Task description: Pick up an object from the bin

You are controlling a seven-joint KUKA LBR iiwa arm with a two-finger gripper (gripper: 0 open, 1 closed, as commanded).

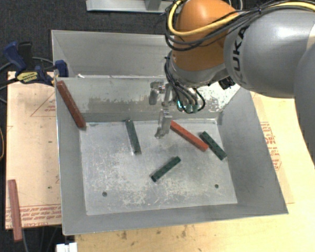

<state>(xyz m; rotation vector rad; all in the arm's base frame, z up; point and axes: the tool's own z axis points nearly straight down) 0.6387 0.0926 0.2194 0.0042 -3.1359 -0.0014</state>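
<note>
Bar (189,136), red and flat, is seen lying aslant on the floor of the bin (147,198) near the back wall. Its upper-left end is just beside the lowered gripper (161,131), whose state, released or clenched, cannot be told. Green bars are scattered left (133,136), right (213,145) and in front (165,169).

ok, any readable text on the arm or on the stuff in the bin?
"UKA": dark letters running sideways on the grey arm link; the rest of the word is hidden behind the orange cover and cables.
Red-brown bars: no text or marks visible.
Green bars: no text or marks visible.
Bin: no text on the floor or walls.
</note>
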